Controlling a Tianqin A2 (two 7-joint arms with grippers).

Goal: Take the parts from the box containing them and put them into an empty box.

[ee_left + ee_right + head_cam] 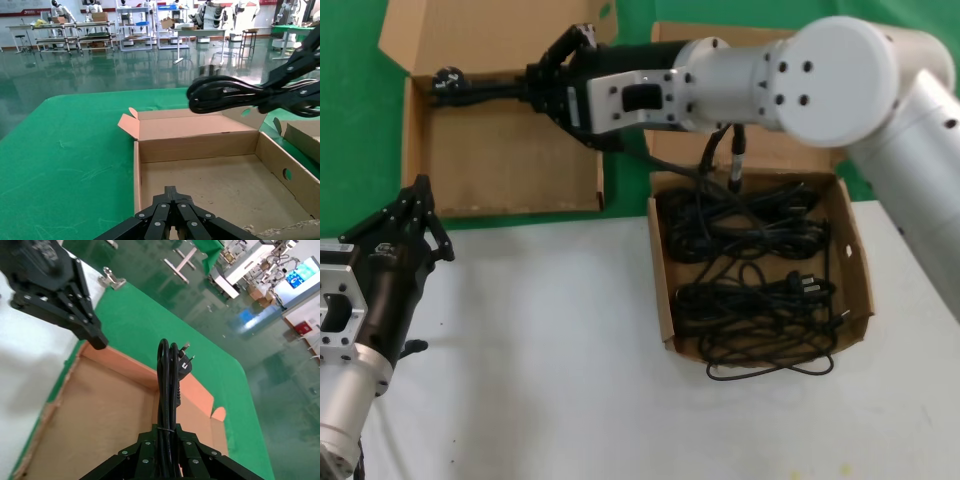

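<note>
My right gripper (534, 88) (167, 434) is shut on one coiled black cable bundle (485, 90) (168, 380) and holds it level above the back part of the empty box (500, 160) (95, 425). The bundle's plug (447, 79) points to the box's far left corner. The left wrist view shows the same bundle (225, 94) hanging over the bare box floor (210, 180). Several more cable bundles (750, 270) lie tangled in the box containing them (860, 290) on the right. My left gripper (418, 205) (171, 190) is shut on nothing, near that empty box's front left corner.
Both boxes stand where the green cloth (350, 130) meets the white tabletop (550, 340). One cable loop (770, 370) spills over the front wall of the right box. The empty box's lid flap (470, 35) stands open at the back.
</note>
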